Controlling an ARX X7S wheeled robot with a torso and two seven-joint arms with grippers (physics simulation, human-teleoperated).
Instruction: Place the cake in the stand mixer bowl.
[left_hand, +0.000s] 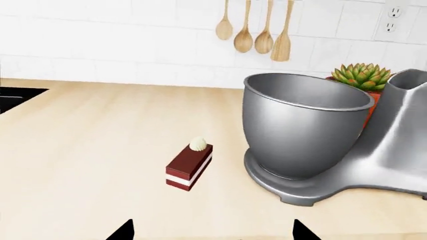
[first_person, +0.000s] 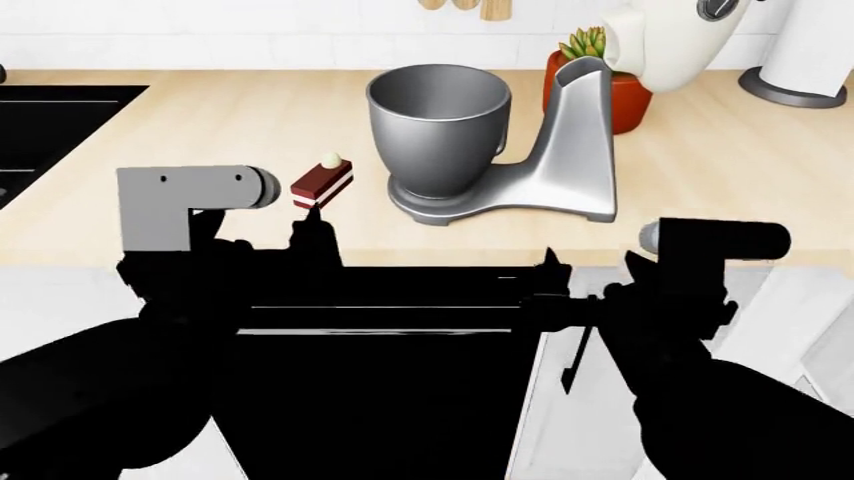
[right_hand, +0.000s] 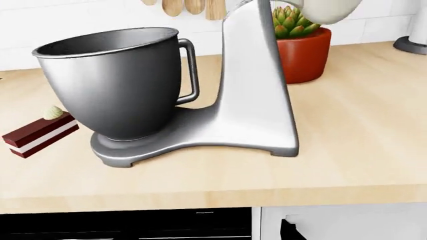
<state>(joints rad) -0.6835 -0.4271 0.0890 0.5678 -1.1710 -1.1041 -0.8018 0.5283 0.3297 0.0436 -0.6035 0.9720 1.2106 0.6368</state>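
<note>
The cake (left_hand: 189, 167) is a small red-brown slice with white layers and a cream dollop. It lies on the wooden counter left of the stand mixer bowl (left_hand: 303, 125), apart from it. The cake (first_person: 322, 182) and the grey metal bowl (first_person: 438, 125) on its silver base also show in the head view, and both show in the right wrist view, cake (right_hand: 39, 134) and bowl (right_hand: 117, 80). My left gripper (left_hand: 212, 235) is open and empty, short of the cake near the counter's front edge. My right gripper (right_hand: 210, 235) is open and empty, below the counter edge; only one fingertip (right_hand: 288, 230) shows.
A succulent in a red-orange pot (first_person: 594, 80) stands behind the mixer, whose cream head (first_person: 667, 40) is tilted up. Wooden spoons (left_hand: 253, 30) hang on the tiled wall. A dark sink (first_person: 54, 120) lies at the left. A black appliance front (right_hand: 127, 225) sits under the counter.
</note>
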